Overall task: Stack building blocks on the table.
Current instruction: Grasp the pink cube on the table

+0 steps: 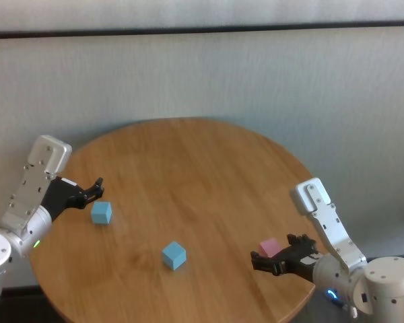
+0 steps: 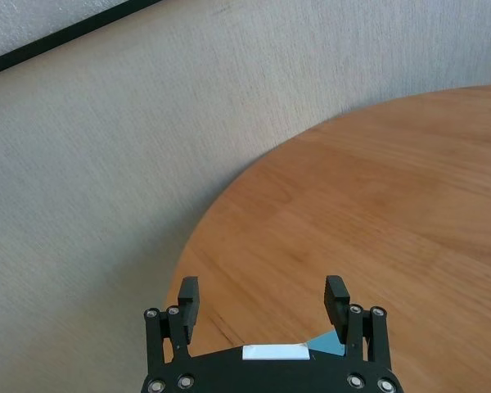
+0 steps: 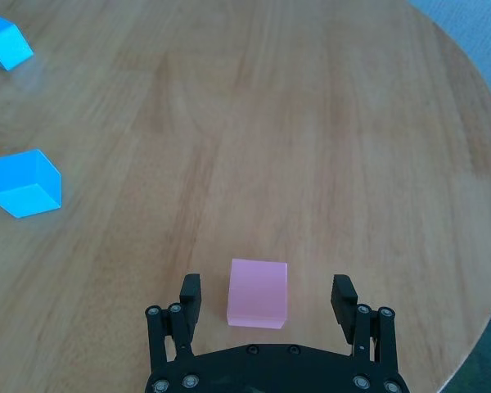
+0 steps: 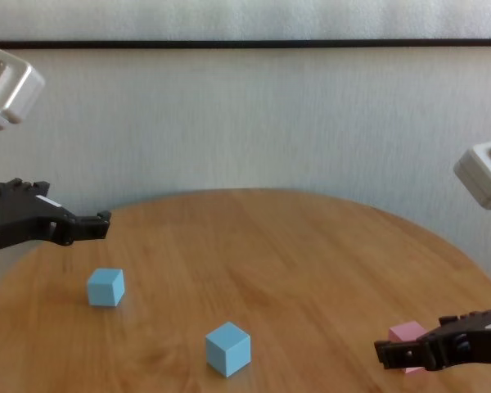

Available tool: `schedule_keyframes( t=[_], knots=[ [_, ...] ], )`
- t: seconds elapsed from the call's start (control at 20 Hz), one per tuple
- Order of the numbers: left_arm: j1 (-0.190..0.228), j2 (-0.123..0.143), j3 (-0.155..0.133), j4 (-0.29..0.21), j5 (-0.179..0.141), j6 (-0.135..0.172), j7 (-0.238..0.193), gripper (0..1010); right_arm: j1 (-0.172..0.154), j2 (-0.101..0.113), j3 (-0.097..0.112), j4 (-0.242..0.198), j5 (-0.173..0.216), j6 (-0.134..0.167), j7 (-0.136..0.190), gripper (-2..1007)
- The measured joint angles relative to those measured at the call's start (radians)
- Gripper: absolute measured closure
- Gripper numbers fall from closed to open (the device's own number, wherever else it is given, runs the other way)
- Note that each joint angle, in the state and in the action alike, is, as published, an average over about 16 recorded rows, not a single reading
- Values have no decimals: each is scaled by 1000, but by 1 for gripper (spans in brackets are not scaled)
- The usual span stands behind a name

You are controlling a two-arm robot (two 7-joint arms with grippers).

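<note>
Orange-brown round wooden counter (image 1: 209,175) before a pale textured wall (image 1: 256,74): right end effector (image 3: 266,301), wide open, straddles the matte pink cube (image 3: 259,293) near the counter's right edge; left end effector (image 2: 263,304) hovers open, empty, by the left edge.

table (image 1: 209,168): round, orange-brown wood grain | on it: 3 cubes, all apart, none stacked | light blue block (image 1: 102,212) near left edge | second light blue block (image 1: 174,256) near front centre | pink block (image 1: 270,247) near front right edge
</note>
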Motion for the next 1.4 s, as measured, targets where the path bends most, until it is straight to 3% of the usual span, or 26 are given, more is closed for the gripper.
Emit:
schedule_keyframes(
  t=[0.4, 0.7, 1.4],
  knots=[
    [0, 0, 0, 0, 0, 0, 0, 8, 1, -6, 6, 8, -3, -8, 6, 11],
    [0, 0, 0, 0, 0, 0, 0, 8, 0, -6, 6, 7, -2, -7, 4, 75],
    [0, 0, 0, 0, 0, 0, 0, 8, -1, -4, 4, 4, -1, -7, 1, 469]
  ],
)
